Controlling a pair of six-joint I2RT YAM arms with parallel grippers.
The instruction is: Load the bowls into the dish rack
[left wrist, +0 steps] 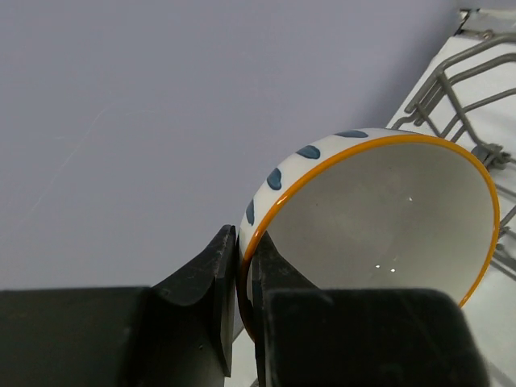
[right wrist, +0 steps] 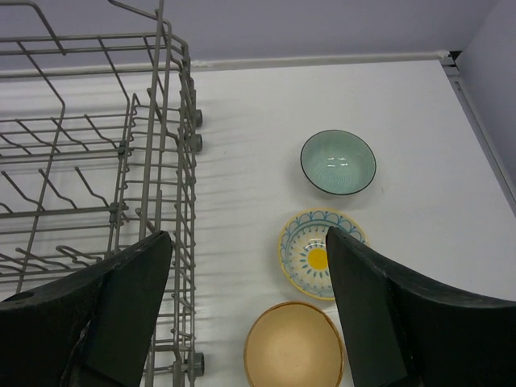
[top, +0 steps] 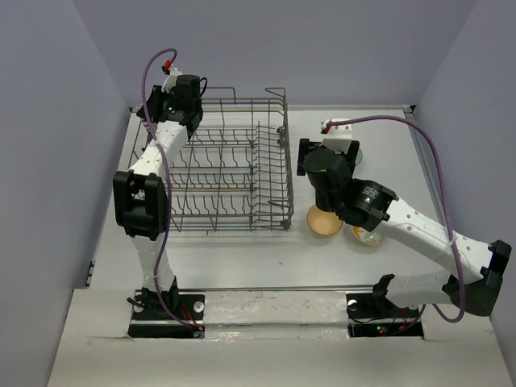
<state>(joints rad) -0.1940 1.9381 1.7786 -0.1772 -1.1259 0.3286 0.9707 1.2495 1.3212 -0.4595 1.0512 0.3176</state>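
**White table with a wire dish rack and small bowls**

A white table (top: 242, 258) between pale lilac walls carries a grey wire dish rack (top: 230, 161). At the rack's far left corner, my left gripper (left wrist: 244, 306) is clamped on the edge of an orange-rimmed bowl (left wrist: 379, 218), held tilted in the air beside the wires. My right gripper (right wrist: 247, 238) hangs spread wide, holding nothing, just right of the rack. Below it a teal bowl (right wrist: 339, 162), a floral bowl (right wrist: 318, 254) and a tan bowl (right wrist: 294, 347) sit in a line on the table

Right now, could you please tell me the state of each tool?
Left tool: closed on the rim of the orange-rimmed bowl.
Right tool: open, holding nothing.
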